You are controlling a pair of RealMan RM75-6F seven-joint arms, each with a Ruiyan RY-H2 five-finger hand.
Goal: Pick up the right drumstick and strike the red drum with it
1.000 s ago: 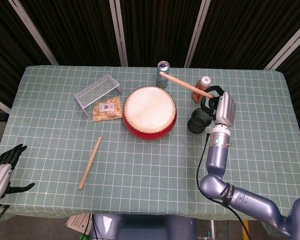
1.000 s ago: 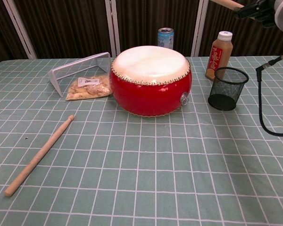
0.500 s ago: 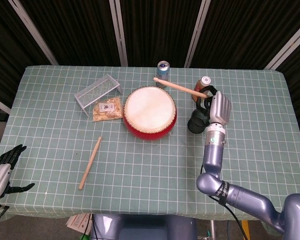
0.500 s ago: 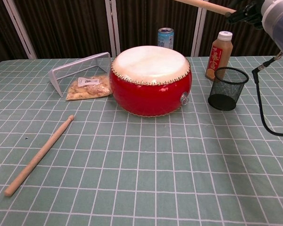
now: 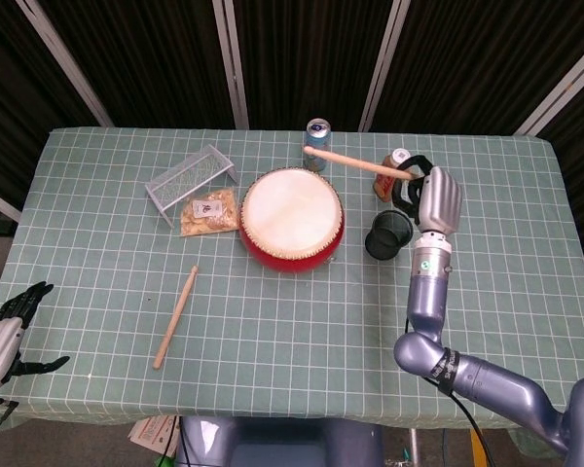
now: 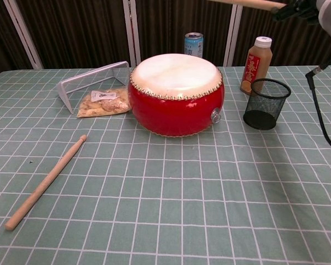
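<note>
The red drum (image 5: 292,220) (image 6: 176,94) with a pale skin stands at the table's middle back. My right hand (image 5: 430,195) (image 6: 306,8) is raised to the right of it and grips a wooden drumstick (image 5: 355,162) (image 6: 248,3) by one end. The stick reaches left, high above the drum's far right rim, apart from the skin. A second drumstick (image 5: 176,317) (image 6: 45,183) lies flat on the cloth at the front left. My left hand (image 5: 5,326) hangs at the table's front left corner, fingers spread, holding nothing.
A black mesh cup (image 5: 384,239) (image 6: 266,103) lies just right of the drum, below my right hand. An orange bottle (image 6: 256,57) and a blue can (image 5: 317,136) (image 6: 193,43) stand behind. A wire rack (image 5: 191,178) and a snack bag (image 5: 210,211) sit left of the drum.
The right hand moved slightly toward the drum with the stick, then drew back to the right. The stick's tip has shifted slightly over the drum's far rim. The left hand is still.
</note>
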